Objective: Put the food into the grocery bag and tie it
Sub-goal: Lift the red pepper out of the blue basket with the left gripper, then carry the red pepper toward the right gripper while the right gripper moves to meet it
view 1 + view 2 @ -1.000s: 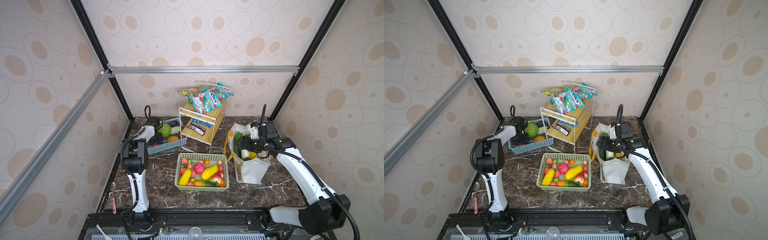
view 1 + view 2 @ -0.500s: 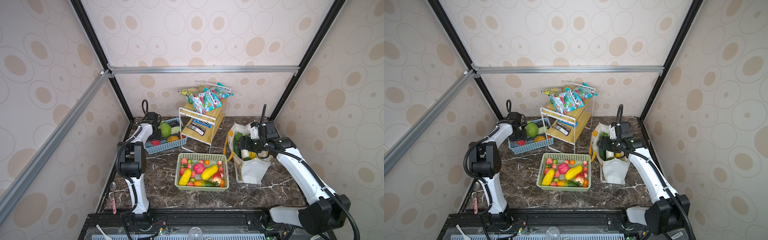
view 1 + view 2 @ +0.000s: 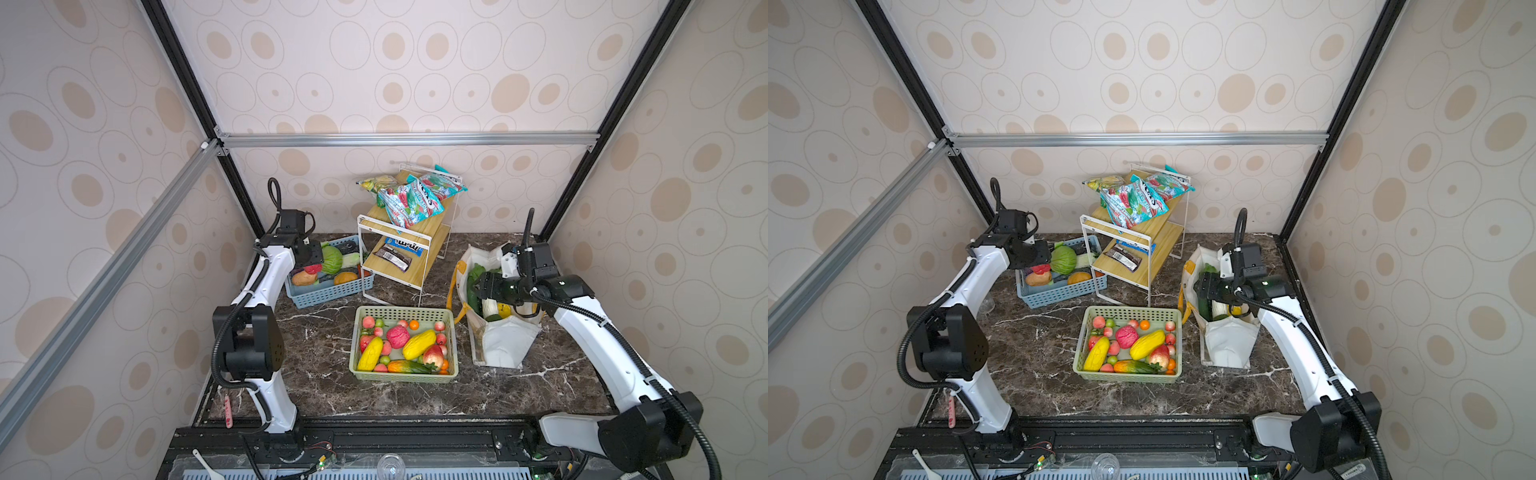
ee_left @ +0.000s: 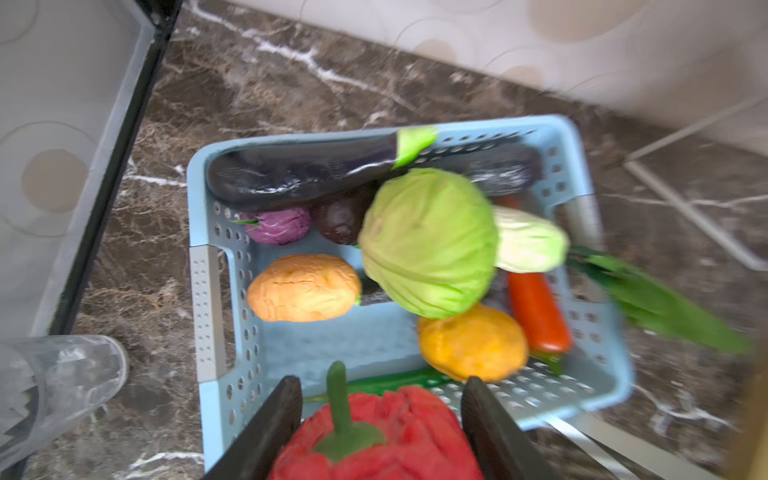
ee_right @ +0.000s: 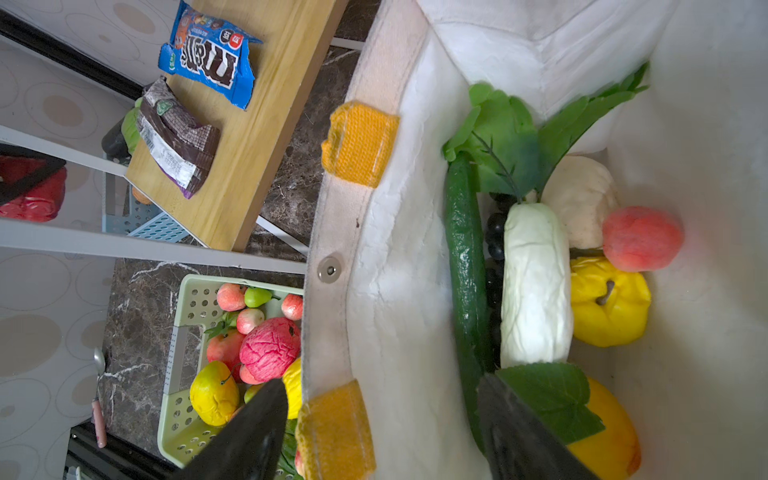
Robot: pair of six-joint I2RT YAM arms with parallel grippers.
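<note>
Our left end effector [image 4: 380,382] clamps a red bell pepper [image 4: 374,436], with the blue basket [image 4: 208,291] beneath, seemingly bound for the bag. Our right end effector [image 5: 382,380], jaws wide, straddles the grocery bag [image 5: 399,249] rim, likely propping it open. A white radish [image 5: 536,286] lies inside, just beyond it.

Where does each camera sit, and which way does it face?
Both top views: high at the front, looking down toward the back wall over the whole table; left arm and right arm show.
Left wrist: on the left arm, looking down into the blue basket; left pincer clamps the red pepper.
Right wrist: on the right arm, looking into the grocery bag; right pincer open astride its rim.
Shared: top and right wrist views both show the green basket.
</note>
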